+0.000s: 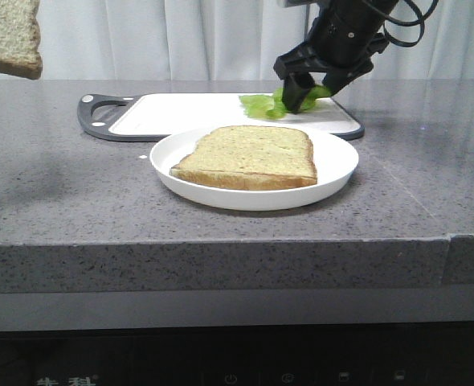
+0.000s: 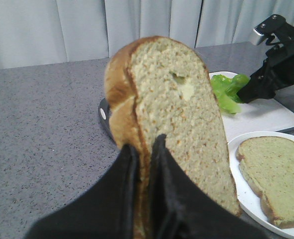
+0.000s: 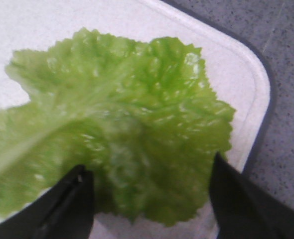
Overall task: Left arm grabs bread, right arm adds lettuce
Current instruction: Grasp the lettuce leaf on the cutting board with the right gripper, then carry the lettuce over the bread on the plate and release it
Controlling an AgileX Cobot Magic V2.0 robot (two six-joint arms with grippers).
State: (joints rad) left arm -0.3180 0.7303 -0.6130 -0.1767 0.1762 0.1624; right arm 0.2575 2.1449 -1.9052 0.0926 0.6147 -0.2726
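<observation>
- Left side: the left gripper (image 2: 143,149) is clamped on the lower edge of the bread (image 2: 174,114), with the slice standing upright between the black fingers. In the front view the bread (image 1: 10,36) hangs in the air well above the tabletop's left end, its top cut off by the frame. The grab step looks done.
- Centre: a white plate (image 1: 341,173) sits near the front edge of the tabletop and carries a second slice (image 1: 249,157) with a greenish face, lying flat.
- Behind the plate: a white cutting board (image 1: 181,112) with a dark rim lies toward the far edge.
- Right side: the step in hand appears to be the lettuce pick. The right arm (image 1: 345,32) reaches steeply down over the board's right end. The right gripper (image 3: 149,199) has its jaws spread wide, one finger on each side of the lettuce (image 3: 117,129), which lies flat on the board. Contact with the leaf cannot be confirmed.
- Next move, as a judgement: the jaws need to close on the leaf's near edge, pinching the thin ruffle without scraping the board, then lift it clear toward the plate.
</observation>
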